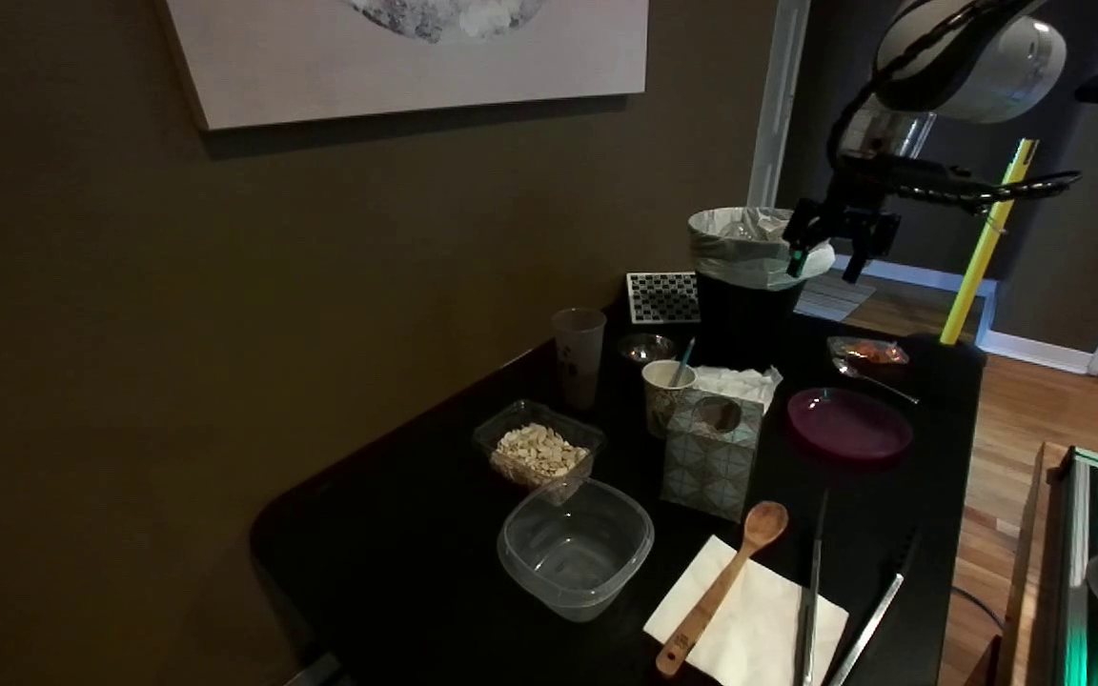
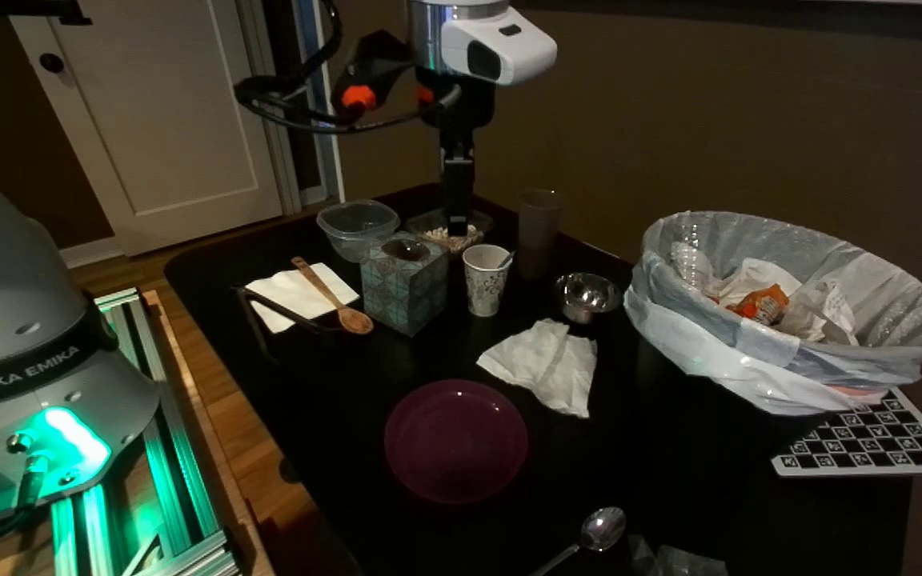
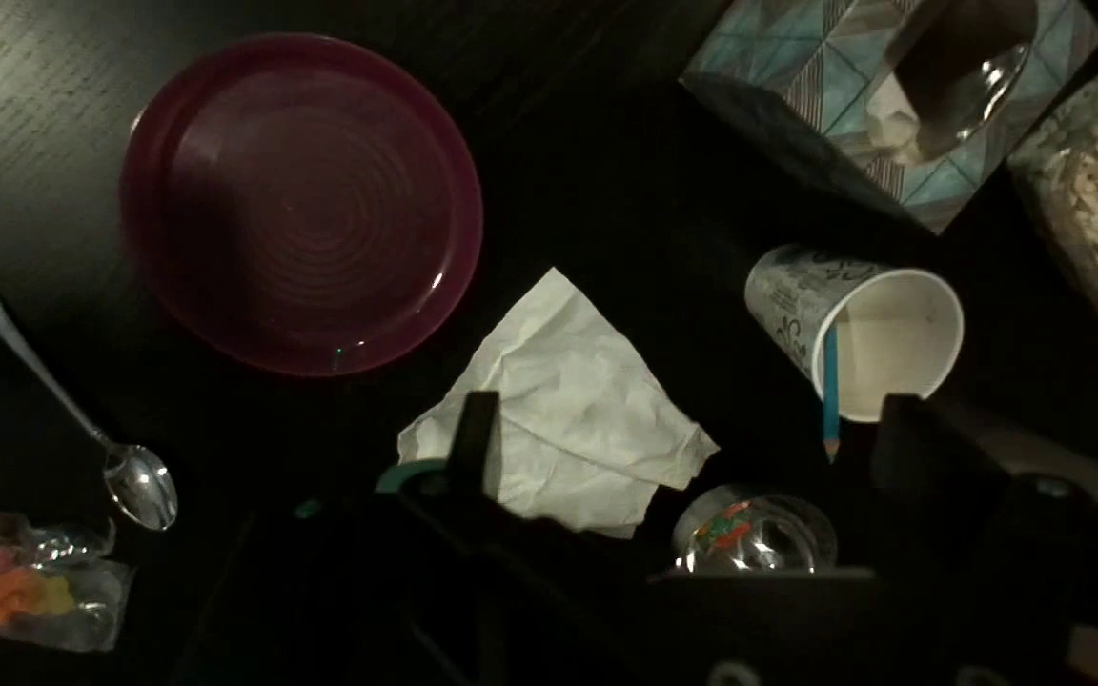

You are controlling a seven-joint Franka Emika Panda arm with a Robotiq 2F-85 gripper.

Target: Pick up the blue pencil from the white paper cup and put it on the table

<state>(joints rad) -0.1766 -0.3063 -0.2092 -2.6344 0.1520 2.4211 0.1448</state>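
Observation:
The blue pencil [image 3: 830, 381] leans in the white paper cup [image 3: 790, 293], its sharpened tip up past the rim. The pencil [image 1: 684, 358] [image 2: 507, 259] and the upright cup [image 1: 660, 408] [image 2: 486, 286] also show in both exterior views. The cup stands on the black table [image 1: 416, 581] beside the tissue box. My gripper [image 3: 692, 408] is open, with nothing between its fingers. In the exterior views the gripper [image 1: 823, 269] [image 2: 458, 227] hangs above the table, apart from the cup. In the wrist view the pencil tip shows between the fingers, nearer the right one.
A tissue box [image 2: 405, 288], an oats container [image 1: 539, 453], a tall cup [image 1: 579, 354] and a metal bowl [image 2: 587, 296] stand around the cup. A crumpled napkin [image 3: 578, 410] and purple plate [image 3: 301, 205] lie nearby. A lined trash bin [image 2: 701, 344] stands at the table's far side.

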